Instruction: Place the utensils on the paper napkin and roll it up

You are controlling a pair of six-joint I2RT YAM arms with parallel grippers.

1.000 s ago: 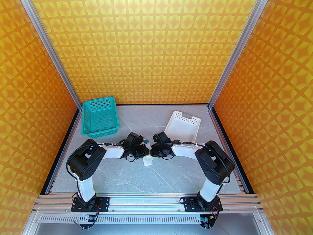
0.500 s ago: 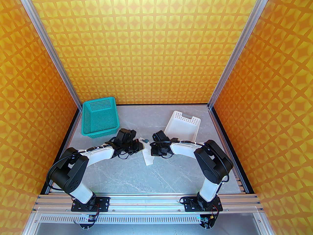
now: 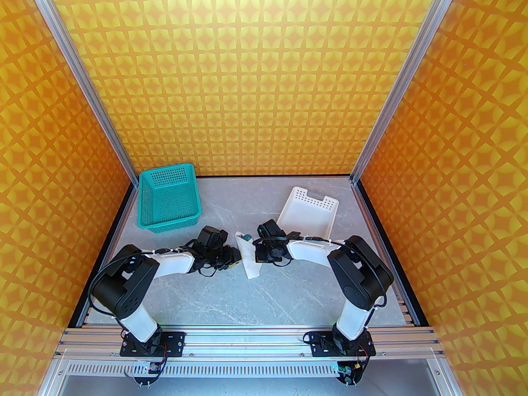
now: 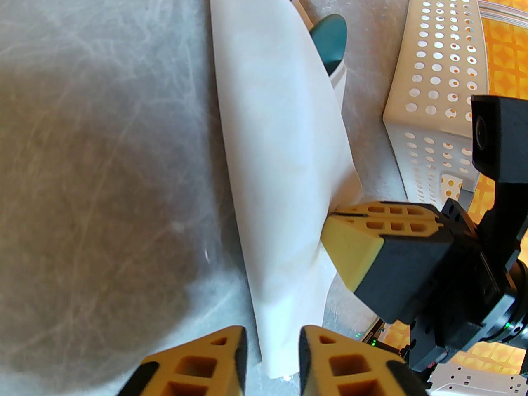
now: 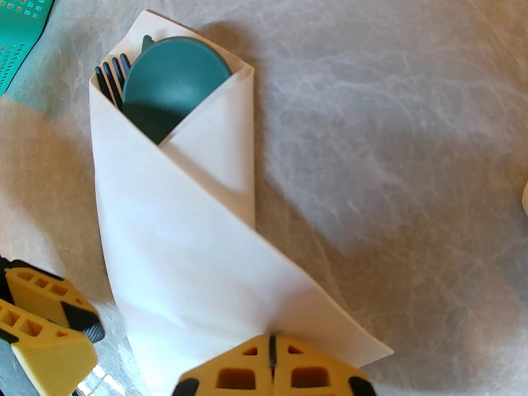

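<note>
Rolled paper napkin (image 5: 177,237) lies centre of tabletop (image 3: 214,299), long axis near-far, spoon (image 5: 173,81) poking out far end. Shut right end effector (image 5: 272,345) touches its right edge. The left end effector (image 4: 272,361) is slightly parted, empty, just left.

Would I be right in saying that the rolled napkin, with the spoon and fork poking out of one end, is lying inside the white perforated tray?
Not quite. The rolled paper napkin lies on the table, beside the white perforated tray, not inside it; the top external view shows this. The spoon and fork do poke out of one end.
</note>
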